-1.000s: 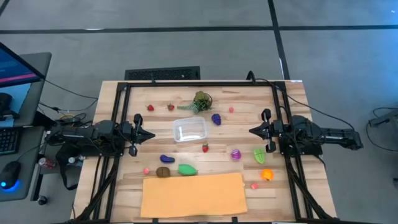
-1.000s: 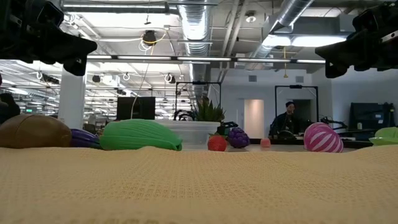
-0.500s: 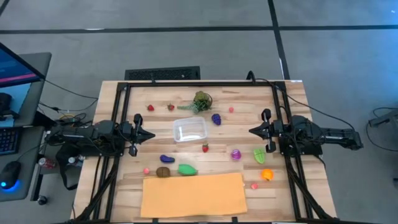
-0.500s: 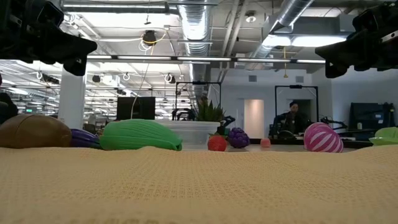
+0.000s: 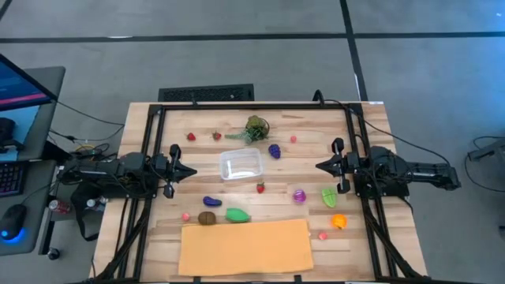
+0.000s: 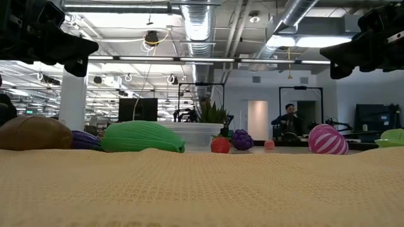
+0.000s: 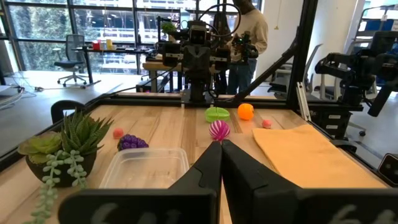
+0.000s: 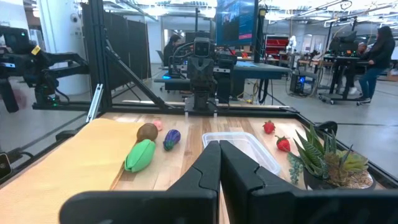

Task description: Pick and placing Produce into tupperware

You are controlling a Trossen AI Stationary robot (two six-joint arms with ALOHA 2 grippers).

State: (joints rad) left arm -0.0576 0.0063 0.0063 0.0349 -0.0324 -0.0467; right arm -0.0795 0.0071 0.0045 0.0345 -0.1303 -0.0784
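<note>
Nothing on the table (image 5: 316, 126) has shifted over the last second. Both arms sit exactly where they were, and the only movement is a person far off in the room behind, seen in the low view. That suggests the task has not begun: no piece is lifted and none is in the tub.

There is one big tan sheet (image 5: 245, 246), lying along the near edge.

There are two arms. The left tool (image 5: 192, 168) waits at the left side of the table and the right tool (image 5: 319, 166) at the right side. Each is raised and points inward, with its fingers pressed together on nothing.

There is one leafy green bunch (image 5: 254, 128), at the far side.

There is one tupperware (image 5: 241, 166), mid-table between the two tools, open-topped and empty.

The produce comes to thirteen pieces, all loose on the wood around the tub:
- One green pod (image 5: 237, 214).
- One light green piece (image 5: 329, 197).
- One brown piece (image 5: 207, 218).
- One blue-purple piece (image 5: 211, 201).
- One bunch of purple grapes (image 5: 274, 151).
- One striped magenta ball (image 5: 300, 196).
- One orange piece (image 5: 338, 222).
- Three red strawberries (image 5: 260, 187), one just beside the tub and two beyond it.
- Three tiny pink pieces (image 5: 293, 140), spread well apart.
</note>
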